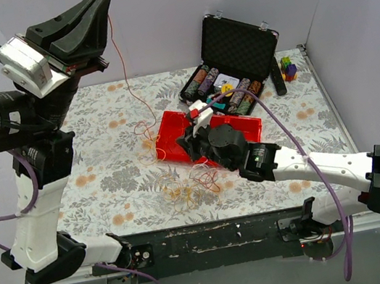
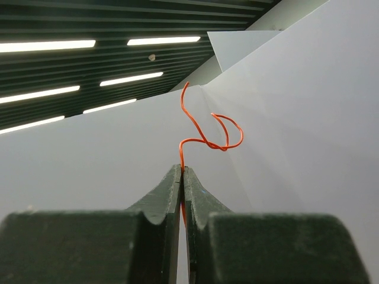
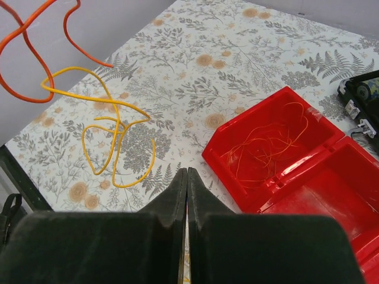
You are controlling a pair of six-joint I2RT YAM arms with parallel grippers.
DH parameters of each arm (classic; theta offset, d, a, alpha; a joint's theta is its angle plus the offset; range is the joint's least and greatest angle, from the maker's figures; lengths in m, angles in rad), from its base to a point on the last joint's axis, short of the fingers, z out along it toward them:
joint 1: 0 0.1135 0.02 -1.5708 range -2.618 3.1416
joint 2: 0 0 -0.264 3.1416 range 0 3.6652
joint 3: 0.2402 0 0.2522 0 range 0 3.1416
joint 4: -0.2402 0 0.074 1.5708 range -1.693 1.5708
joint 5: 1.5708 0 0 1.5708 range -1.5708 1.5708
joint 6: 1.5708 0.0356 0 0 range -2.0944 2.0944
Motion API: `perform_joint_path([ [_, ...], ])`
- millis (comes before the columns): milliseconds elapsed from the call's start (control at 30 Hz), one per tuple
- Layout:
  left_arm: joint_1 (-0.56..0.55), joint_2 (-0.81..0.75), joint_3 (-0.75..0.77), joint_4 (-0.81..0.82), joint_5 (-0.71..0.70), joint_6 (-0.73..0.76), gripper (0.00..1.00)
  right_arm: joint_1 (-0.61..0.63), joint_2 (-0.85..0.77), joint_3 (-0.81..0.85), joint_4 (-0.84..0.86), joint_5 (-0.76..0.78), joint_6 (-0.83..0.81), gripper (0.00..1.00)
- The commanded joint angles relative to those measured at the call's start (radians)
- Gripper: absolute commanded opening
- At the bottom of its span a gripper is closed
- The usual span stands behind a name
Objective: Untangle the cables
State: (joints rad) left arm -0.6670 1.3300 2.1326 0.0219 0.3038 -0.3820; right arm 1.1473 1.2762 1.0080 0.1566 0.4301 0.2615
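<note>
Thin orange strands (image 3: 263, 148), seen only in the right wrist view, are coiled in the left compartment of the red bin (image 3: 308, 171). Coloured rolls (image 1: 224, 84) are held in the open black case (image 1: 238, 38) at the far right. High up, the left gripper (image 2: 182, 168) is pinched on an orange cable (image 2: 204, 133). The right gripper (image 3: 186, 171) is pressed together on nothing visible, above the table. Other cables (image 1: 187, 186) are heaped in front of the bin.

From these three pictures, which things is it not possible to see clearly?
- Top view: the orange cable's upper end, cut off by the top edge.
- Right wrist view: whether the shut right gripper pinches a strand; its own fingers hide it.
- Top view: single strands in the tangle on the table, too thin to trace.
</note>
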Motion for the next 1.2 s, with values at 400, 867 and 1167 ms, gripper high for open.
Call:
perform_joint_path([
  [400,-0.005,-0.028,-0.002,-0.011,0.014,-0.005,0.01,0.002,-0.051,-0.049,0.199,-0.261,-0.01,0.38],
  [867,-0.002,-0.022,0.023,-0.014,0.04,-0.031,0.01,0.005,0.021,-0.026,0.267,-0.225,0.008,0.39],
  [1167,-0.003,-0.028,0.003,-0.016,0.037,0.005,0.01,0.015,0.006,-0.065,0.331,-0.353,0.068,0.44],
])
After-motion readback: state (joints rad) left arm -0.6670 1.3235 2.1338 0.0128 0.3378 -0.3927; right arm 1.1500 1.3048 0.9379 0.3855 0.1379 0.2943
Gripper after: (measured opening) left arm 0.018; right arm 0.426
